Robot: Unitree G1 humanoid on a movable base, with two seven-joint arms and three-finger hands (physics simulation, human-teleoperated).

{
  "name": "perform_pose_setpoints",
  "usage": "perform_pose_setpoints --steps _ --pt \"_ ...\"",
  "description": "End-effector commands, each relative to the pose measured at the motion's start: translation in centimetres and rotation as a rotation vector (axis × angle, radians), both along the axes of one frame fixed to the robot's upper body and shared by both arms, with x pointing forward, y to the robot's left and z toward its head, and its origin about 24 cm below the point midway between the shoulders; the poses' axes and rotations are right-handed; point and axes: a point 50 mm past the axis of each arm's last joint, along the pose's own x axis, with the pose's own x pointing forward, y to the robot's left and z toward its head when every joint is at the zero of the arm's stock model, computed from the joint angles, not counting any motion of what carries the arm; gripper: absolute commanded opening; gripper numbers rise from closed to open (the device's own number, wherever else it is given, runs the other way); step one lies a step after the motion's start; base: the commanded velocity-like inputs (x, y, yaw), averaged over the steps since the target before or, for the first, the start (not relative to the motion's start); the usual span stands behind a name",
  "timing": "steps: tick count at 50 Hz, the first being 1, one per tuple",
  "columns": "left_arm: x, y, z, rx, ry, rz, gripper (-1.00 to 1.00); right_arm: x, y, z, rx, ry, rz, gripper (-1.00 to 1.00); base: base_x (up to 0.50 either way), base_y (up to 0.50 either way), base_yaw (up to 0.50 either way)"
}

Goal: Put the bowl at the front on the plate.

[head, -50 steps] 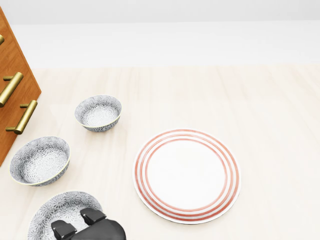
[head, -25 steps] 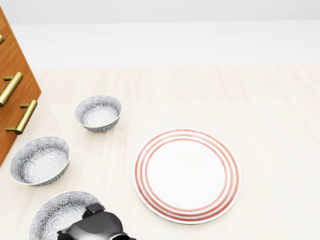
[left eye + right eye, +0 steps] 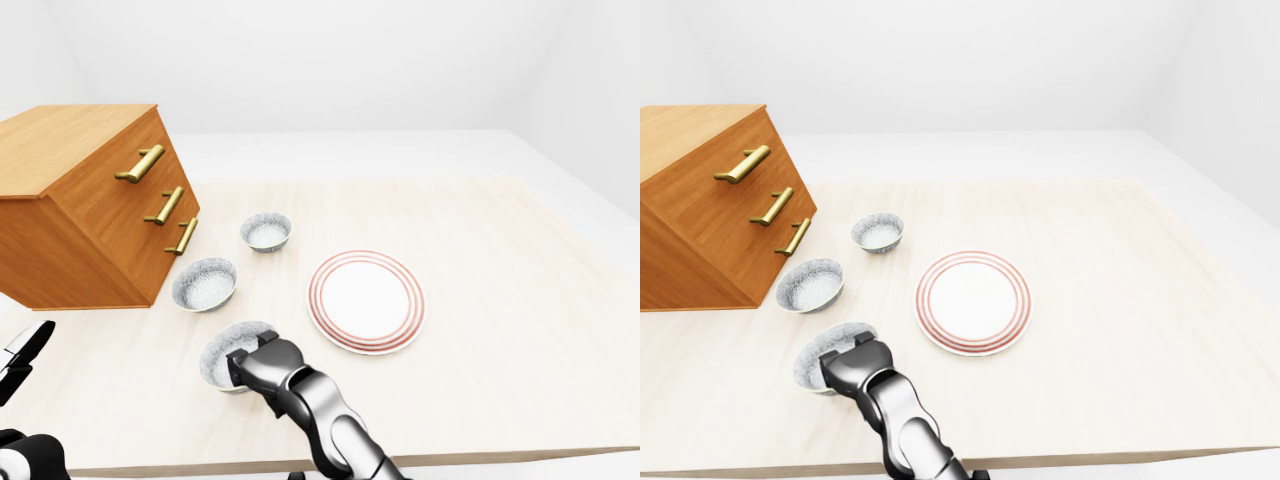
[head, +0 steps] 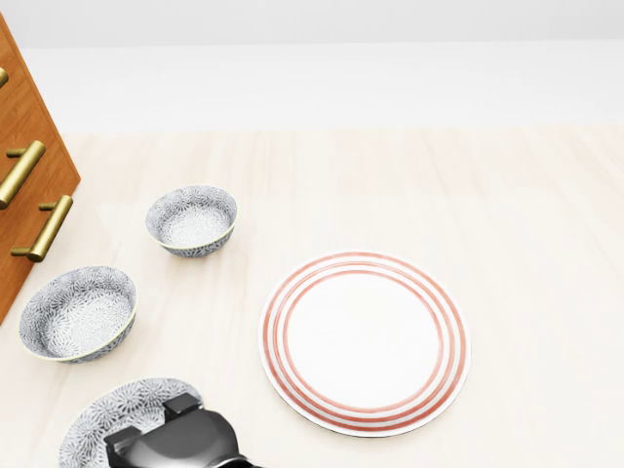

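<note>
Shifted right hand (image 3: 260,362) atop floral bowl (image 3: 222,346), ringed plate (image 3: 366,301)

Open tabletop (image 3: 500,300) between bowl (image 3: 220,352) and plate (image 3: 366,301)

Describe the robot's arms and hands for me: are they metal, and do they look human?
The right arm is glossy dark grey, built of rounded segments with silvery highlights, like polished metal. The right hand has the same shell and short, blocky black fingers. The left hand, only partly seen, is black with white edging. No cables or markings show.
</note>
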Motion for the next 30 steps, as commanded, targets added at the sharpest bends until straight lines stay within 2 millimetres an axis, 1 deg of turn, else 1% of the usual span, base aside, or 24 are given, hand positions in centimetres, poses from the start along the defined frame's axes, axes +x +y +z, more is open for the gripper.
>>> perform_pose_setpoints --steps 1,6,9,12,15,18,22,26,30 --pt "-0.1 0.0 0.1 0.003 -0.002 0.000 1.00 -0.9 -0.7 1.6 -0.065 -0.095 0.008 -1.00 0.00 0.00 0.00" --pt "0.0 0.0 0.0 0.002 0.001 -0.001 1.00 -1.5 -1.0 2.4 -0.040 -0.135 0.007 -1.00 0.00 0.00 0.00" --pt "0.0 0.0 -0.2 -0.003 0.008 -0.002 1.00 -1.8 -1.3 3.4 0.015 -0.180 -0.007 -1.00 0.00 0.00 0.00" --pt "0.0 0.0 -0.1 0.000 0.006 -0.002 1.00 -2.1 -1.5 3.9 0.031 -0.207 -0.005 -1.00 0.00 0.00 0.00" --pt "0.0 -0.1 -0.1 0.001 0.006 -0.004 1.00 -2.6 -1.7 4.2 0.042 -0.224 0.002 -1.00 0.00 0.00 0.00" --pt "0.0 -0.1 -0.1 0.001 0.004 -0.004 1.00 -3.3 -1.9 4.4 0.092 -0.255 -0.003 -1.00 0.00 0.00 0.00" --pt "-0.1 -0.1 0.1 0.007 0.000 -0.001 1.00 -3.8 -2.4 5.3 0.100 -0.312 -0.004 -1.00 0.00 0.00 0.00" --pt "0.1 -0.1 -0.4 -0.005 0.019 -0.006 1.00 -4.0 -2.9 6.2 0.094 -0.349 -0.011 -1.00 0.00 0.00 0.00" --pt "0.2 -0.1 -0.3 -0.003 0.018 -0.006 1.00 -4.1 -3.5 6.9 0.081 -0.371 -0.022 -1.00 0.00 0.00 0.00"
